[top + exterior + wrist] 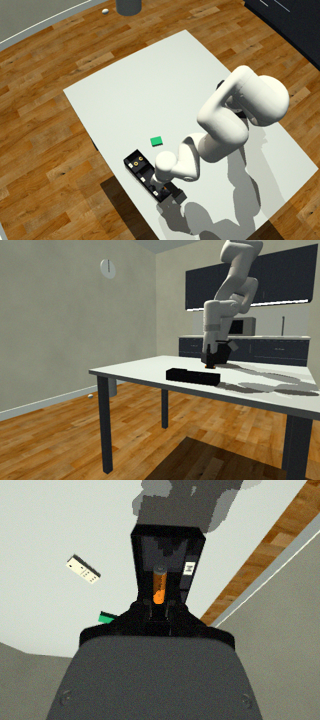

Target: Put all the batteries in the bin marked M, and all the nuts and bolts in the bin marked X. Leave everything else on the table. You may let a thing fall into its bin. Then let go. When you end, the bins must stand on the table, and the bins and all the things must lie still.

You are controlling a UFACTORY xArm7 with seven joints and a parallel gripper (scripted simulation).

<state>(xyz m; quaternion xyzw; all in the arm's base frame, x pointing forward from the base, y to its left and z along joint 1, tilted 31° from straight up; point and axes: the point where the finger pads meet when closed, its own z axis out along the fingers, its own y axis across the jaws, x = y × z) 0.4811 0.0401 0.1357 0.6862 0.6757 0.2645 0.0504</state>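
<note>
My gripper (164, 189) (210, 366) (159, 582) points down, shut on an orange and dark battery (159, 584). It holds the battery above the end bin (161, 198) (170, 531), whose label looks like a sideways M in the wrist view. In the exterior view the battery's orange shows on both sides of the fingers, above the bins' rim. Two brass nuts (140, 158) (135, 163) lie in the bin (126, 161) at the other end of the row; its label is too small to read surely. The arm partly hides the middle bin.
The three black bins stand in a row near the table's edge. A green block (156, 141) (106, 617) lies beside the row. A white domino (83, 569) lies on the table (124, 103) in the wrist view; the arm hides it in the top view.
</note>
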